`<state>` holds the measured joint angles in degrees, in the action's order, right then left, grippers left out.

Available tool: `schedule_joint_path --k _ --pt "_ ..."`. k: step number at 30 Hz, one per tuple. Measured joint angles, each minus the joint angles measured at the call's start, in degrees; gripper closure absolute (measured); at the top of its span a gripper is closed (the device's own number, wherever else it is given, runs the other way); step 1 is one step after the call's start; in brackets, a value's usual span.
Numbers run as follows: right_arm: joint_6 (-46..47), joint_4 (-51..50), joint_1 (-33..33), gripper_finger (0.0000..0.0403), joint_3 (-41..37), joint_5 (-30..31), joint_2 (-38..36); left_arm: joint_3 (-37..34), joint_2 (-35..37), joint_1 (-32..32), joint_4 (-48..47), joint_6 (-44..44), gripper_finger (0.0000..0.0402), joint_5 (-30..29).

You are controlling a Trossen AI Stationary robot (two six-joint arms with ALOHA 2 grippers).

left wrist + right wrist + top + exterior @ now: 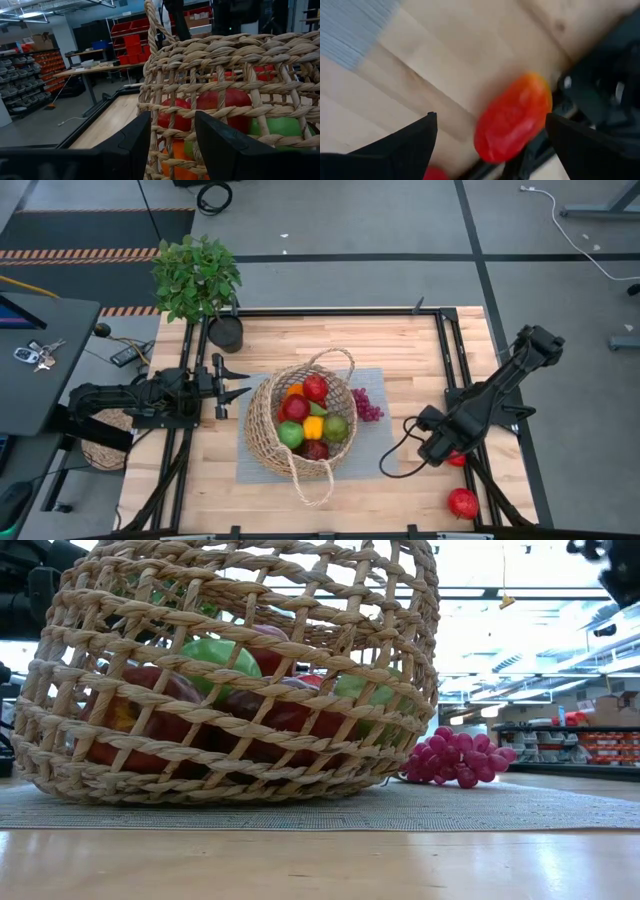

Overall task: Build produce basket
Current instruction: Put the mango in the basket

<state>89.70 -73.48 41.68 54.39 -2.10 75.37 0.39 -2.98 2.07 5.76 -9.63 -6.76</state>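
The tan wicker basket (300,420) stands on a grey mat (385,450) at the table's middle. It holds red apples, two green apples, an orange and a yellow pepper, which show through the weave in the low view (230,680). Purple grapes (366,404) lie on the mat just right of the basket and also show in the low view (455,757). My left gripper (238,383) is open, level, just left of the basket wall (200,75). My right gripper (437,450) is open, above a red-orange pepper (512,120) near the table's right rail. A red fruit (462,502) lies at the near right.
A potted plant (197,275) and a dark pot (226,332) stand at the far left corner. Black frame rails (452,350) run along the table's sides. A black cable (395,455) loops beside my right gripper. A smaller woven object (105,442) sits off the table's left edge.
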Motion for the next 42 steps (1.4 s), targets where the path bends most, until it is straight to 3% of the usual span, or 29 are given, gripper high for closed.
schedule_joint_path --k 4,21,36,42 --pt "1.7 0.8 -0.2 0.0023 -2.4 -4.5 0.5 0.0 0.0 0.0 0.0 0.0 0.0241 0.0" --pt "12.7 9.2 -0.2 0.0028 -13.5 -11.6 0.4 0.0 0.0 0.0 0.0 0.0 0.0241 0.0" --pt "13.4 19.2 -0.2 0.0031 -20.8 -11.3 0.4 0.0 0.0 0.0 0.0 0.0 0.0241 0.0" --pt "12.2 19.3 -0.2 0.0072 -20.8 -11.1 0.4 0.0 0.0 0.0 0.0 0.0 0.0241 0.0"
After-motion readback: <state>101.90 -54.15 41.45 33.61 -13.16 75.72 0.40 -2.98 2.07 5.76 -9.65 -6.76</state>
